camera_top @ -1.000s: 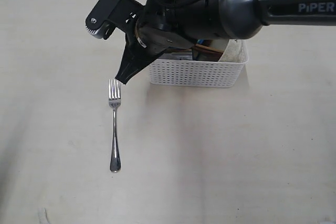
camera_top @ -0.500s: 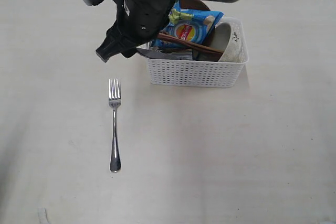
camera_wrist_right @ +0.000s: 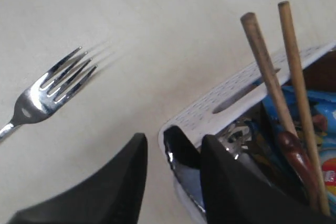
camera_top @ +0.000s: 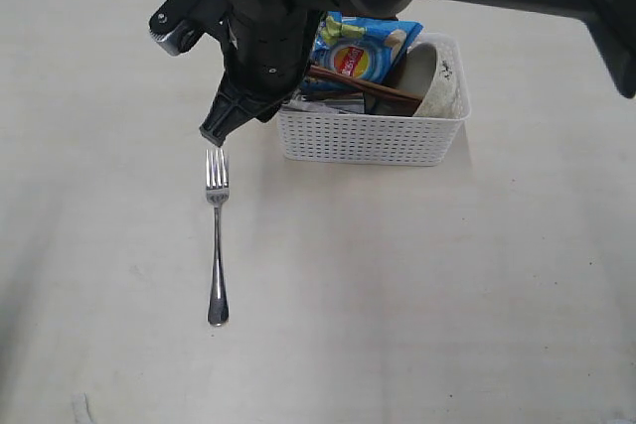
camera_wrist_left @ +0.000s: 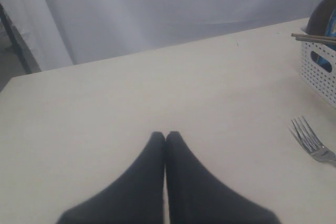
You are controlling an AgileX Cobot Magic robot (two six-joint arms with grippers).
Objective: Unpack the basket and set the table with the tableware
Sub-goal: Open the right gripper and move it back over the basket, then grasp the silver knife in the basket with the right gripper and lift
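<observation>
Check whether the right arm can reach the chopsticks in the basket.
Probably yes: the right pincer is open at a corner of the basket, and the chopsticks lie on top, ends jutting past the rim, nothing covering them.

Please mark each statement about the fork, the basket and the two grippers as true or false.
1. The fork lies on the table, outside the basket. True.
2. The blue chip bag lies on the table. False: it is in the basket.
3. The left gripper is shut and holds nothing. True.
4. The right gripper grips the fork. False: its jaws stand apart, and the fork lies free.
5. The chopsticks lie beside the fork. False: they rest in the basket.
</observation>
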